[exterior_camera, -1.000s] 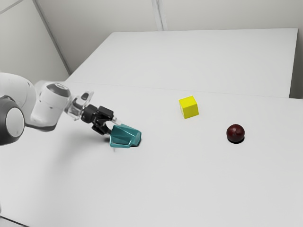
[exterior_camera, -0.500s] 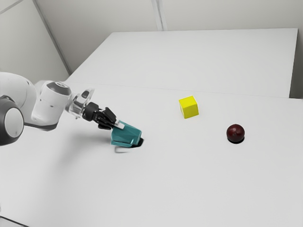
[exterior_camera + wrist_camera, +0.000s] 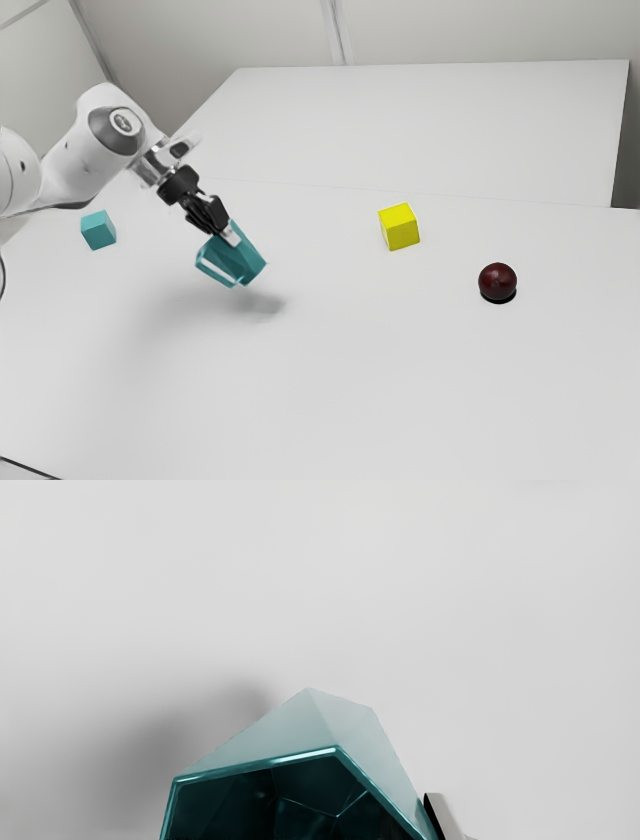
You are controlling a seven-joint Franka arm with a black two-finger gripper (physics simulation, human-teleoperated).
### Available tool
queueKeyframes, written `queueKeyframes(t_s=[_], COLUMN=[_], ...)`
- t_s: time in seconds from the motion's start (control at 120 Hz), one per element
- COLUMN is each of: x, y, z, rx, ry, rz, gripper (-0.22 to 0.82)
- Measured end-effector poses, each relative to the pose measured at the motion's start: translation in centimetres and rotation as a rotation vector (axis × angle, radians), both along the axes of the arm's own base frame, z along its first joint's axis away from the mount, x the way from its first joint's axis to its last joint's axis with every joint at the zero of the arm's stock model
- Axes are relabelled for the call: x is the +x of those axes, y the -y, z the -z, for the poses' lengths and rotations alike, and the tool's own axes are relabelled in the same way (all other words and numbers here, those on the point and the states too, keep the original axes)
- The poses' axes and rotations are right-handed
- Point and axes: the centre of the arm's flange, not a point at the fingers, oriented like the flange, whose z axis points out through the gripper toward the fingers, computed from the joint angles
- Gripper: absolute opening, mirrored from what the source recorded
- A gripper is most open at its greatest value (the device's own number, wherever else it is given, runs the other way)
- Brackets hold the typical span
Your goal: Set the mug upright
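The teal faceted mug (image 3: 243,262) hangs above the table in the exterior view, tilted, its open end toward that view's left and its shadow below it. The black gripper (image 3: 230,236) is shut on the mug's wall from above. In the wrist view the mug (image 3: 300,730) shows its rim and dark interior facing the camera. Beside its outer wall is one pale fingertip of the gripper (image 3: 419,820); the other finger is mostly hidden at the mug's dark inside.
On the table (image 3: 400,380) a yellow cube (image 3: 399,227) and a dark red ball (image 3: 497,282) lie toward the exterior view's right. A teal cube (image 3: 98,230) rests near the arm, at that view's left.
The gripper has closed on the mug and raised it off the table, moving toward the exterior view's left and tilting it. The arm has risen, uncovering the teal cube.
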Motion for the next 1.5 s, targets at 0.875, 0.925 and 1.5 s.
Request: queueKeyframes(t_s=[0.875,0.925,1.5], x=[2.5,2.5,2.8], y=[6.0,5.9,6.7], z=[5.8,6.3,-1.0], rx=[0.589,0.591,0.576], ry=[-0.008,-0.015,0.042], rz=[-0.005,-0.016,-0.114], gripper=[-0.18,-0.17,0.52])
